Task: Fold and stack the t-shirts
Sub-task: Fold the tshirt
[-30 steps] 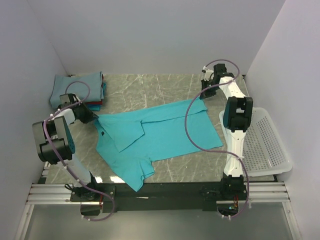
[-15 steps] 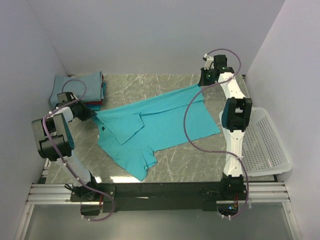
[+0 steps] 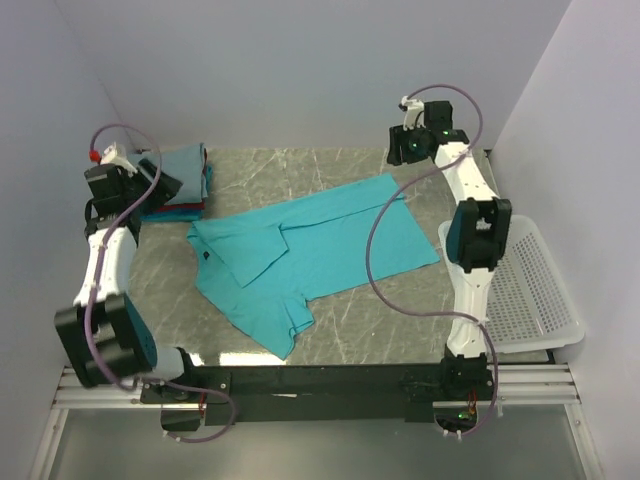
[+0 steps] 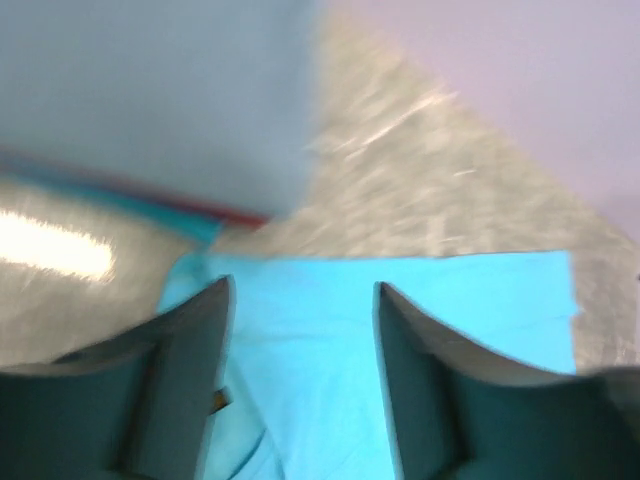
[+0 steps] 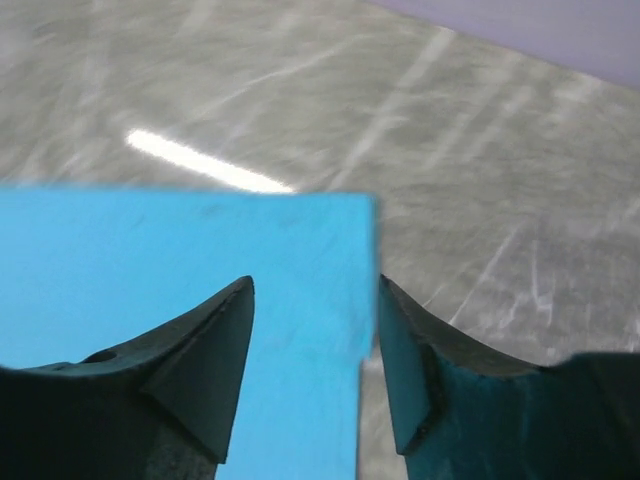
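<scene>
Tees are partly done: a stack (image 3: pixel 180 172) of folded ones, grey-blue on top with red and teal edges showing beneath, sits in the far left corner of the tabletop (image 3: pixel 300 172). The turquoise tee (image 3: pixel 330 250) lies spread mid-tabletop, just beside the stack but not touching it. It looks barely started. One flap near the neck end is turned in over the body, while the near sleeve sticks out toward the arm bases. By my reading, that sleeve, the remaining folds and the move onto the stack are all left to do.

Its long axis runs left to right, tilted so the right end lies farther from the bases. The neck end seems to point left toward the stack, the straight hem toward the far right.

The left fingers (image 4: pixel 190 370) are spread and empty above the tee's left end. The right fingers (image 5: pixel 200 370) are spread too, above the tee's far right corner, gripping nothing.
</scene>
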`<action>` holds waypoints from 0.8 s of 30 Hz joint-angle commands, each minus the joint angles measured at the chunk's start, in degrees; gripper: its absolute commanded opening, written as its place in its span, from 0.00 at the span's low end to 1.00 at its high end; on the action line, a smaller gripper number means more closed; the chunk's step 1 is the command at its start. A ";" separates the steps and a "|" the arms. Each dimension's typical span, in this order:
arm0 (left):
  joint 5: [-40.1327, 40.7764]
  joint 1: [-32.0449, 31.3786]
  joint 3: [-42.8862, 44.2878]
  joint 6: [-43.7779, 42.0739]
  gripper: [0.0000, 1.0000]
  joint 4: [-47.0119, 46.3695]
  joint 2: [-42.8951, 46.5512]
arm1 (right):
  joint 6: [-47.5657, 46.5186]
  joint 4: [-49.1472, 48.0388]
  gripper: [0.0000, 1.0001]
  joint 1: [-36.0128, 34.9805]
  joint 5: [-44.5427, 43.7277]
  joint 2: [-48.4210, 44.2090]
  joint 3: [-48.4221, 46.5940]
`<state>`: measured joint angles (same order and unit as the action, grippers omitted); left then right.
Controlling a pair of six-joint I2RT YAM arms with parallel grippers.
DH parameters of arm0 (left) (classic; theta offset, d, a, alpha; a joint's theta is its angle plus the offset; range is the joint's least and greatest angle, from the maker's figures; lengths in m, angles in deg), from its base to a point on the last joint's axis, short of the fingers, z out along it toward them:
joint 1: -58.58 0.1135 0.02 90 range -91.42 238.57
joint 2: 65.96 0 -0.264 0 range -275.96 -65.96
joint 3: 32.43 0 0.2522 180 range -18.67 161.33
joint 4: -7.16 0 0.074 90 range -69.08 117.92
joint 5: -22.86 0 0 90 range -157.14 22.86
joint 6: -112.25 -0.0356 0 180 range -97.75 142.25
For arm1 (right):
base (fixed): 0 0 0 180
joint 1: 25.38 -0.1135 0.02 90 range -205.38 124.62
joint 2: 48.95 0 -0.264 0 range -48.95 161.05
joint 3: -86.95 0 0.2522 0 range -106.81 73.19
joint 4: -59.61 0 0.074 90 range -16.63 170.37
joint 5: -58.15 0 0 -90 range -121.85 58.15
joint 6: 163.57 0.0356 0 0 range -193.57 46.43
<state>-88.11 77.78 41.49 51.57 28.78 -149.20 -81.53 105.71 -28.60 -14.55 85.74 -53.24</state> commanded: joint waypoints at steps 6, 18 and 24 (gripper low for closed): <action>-33.09 -3.82 -7.42 11.32 0.99 -20.49 9.17 | -22.69 4.58 0.63 -0.29 30.59 -38.94 31.56; -5.50 -45.60 -4.94 -7.73 0.80 20.87 25.47 | -41.78 11.78 0.79 0.06 42.38 -75.01 64.81; 10.76 -68.63 -14.88 7.73 0.66 32.56 34.10 | -38.18 12.31 0.78 2.43 42.90 -73.70 65.97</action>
<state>-89.22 16.84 30.83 51.00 51.29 -116.90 -119.87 117.03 -27.75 26.34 11.49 14.05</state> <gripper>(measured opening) 0.674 0.783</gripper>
